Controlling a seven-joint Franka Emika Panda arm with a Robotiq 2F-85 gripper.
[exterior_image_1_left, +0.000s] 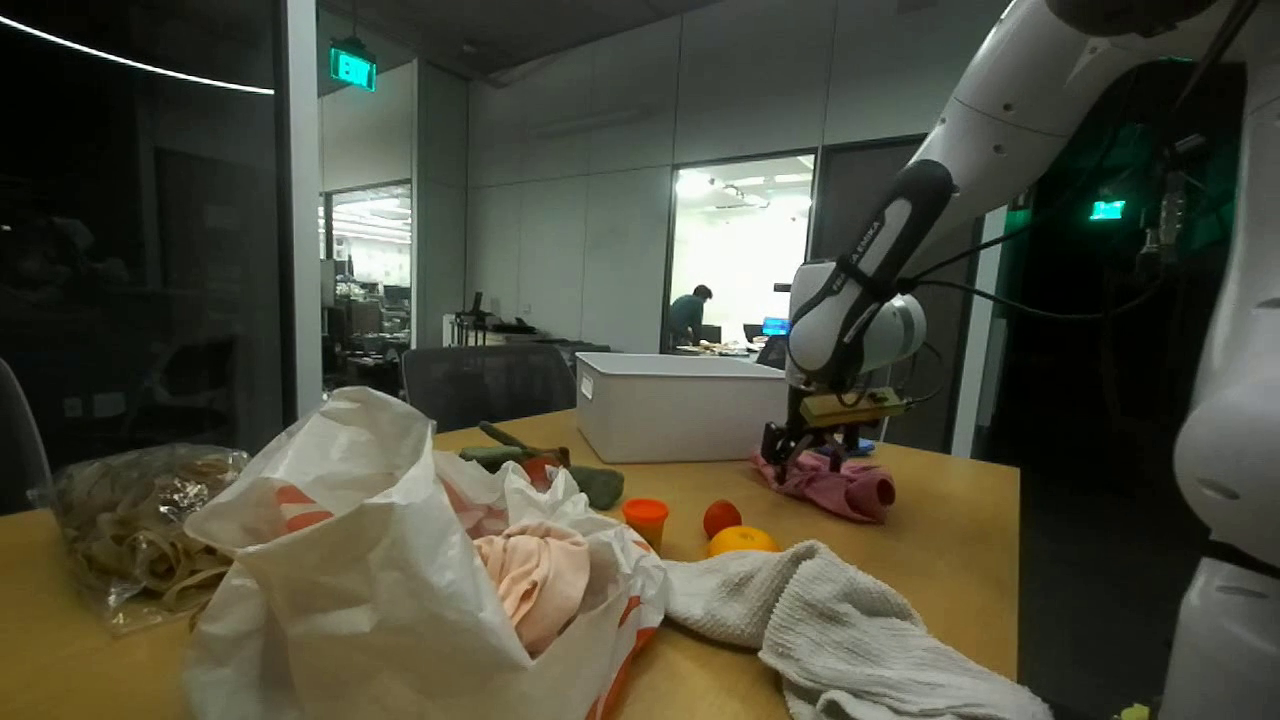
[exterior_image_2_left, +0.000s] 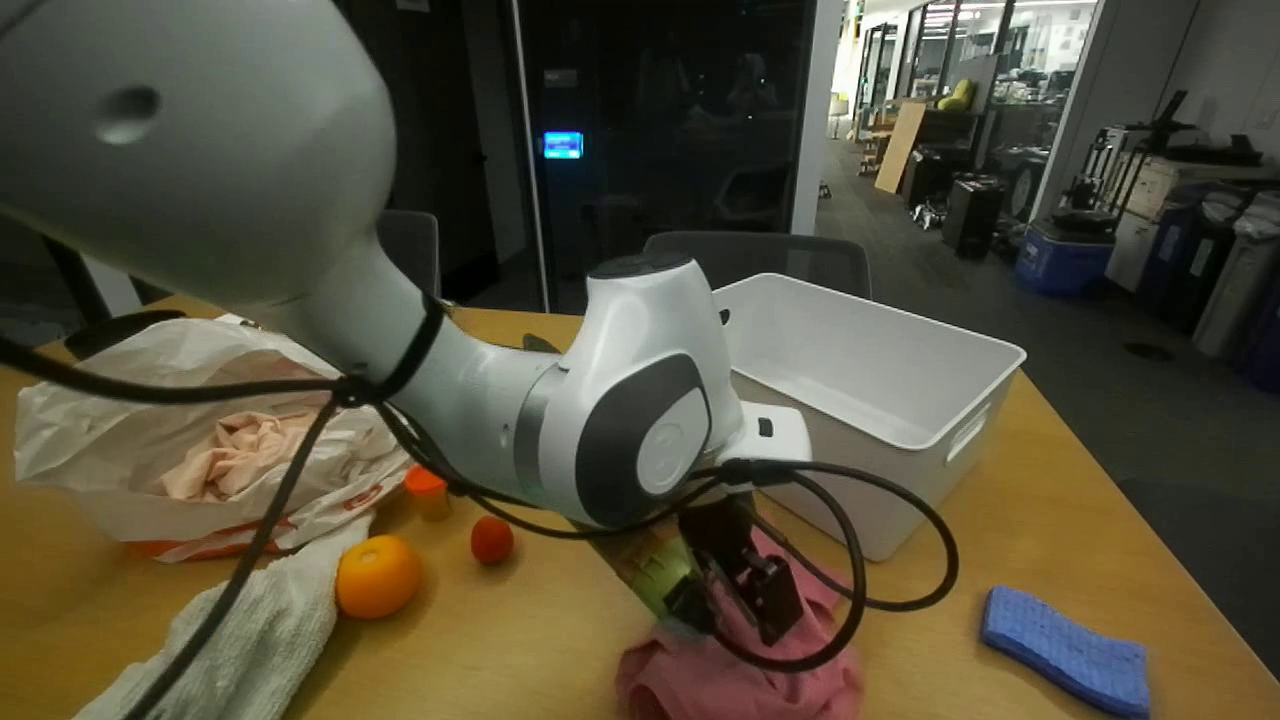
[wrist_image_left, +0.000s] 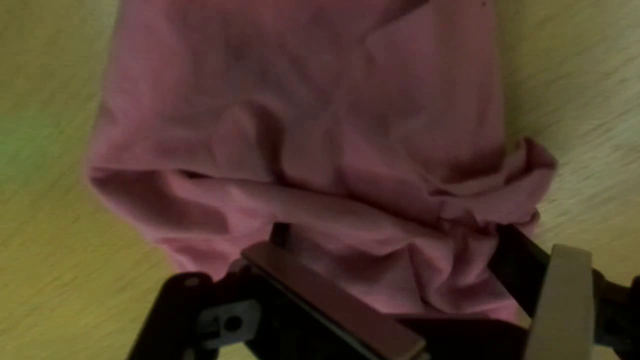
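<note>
the gripper (wrist_image_left: 392, 240), jaws spread wide and empty, straddled folds of the pink cloth (wrist_image_left: 310, 125) on the table (exterior_image_1_left: 950, 560), just beside the white bin (exterior_image_1_left: 680, 410)! a grasp seemed in the making, calling for the jaws to close on those folds.

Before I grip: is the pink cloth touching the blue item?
Apart: in an exterior view, tabletop shows plainly between the pink cloth and the blue item.
</note>
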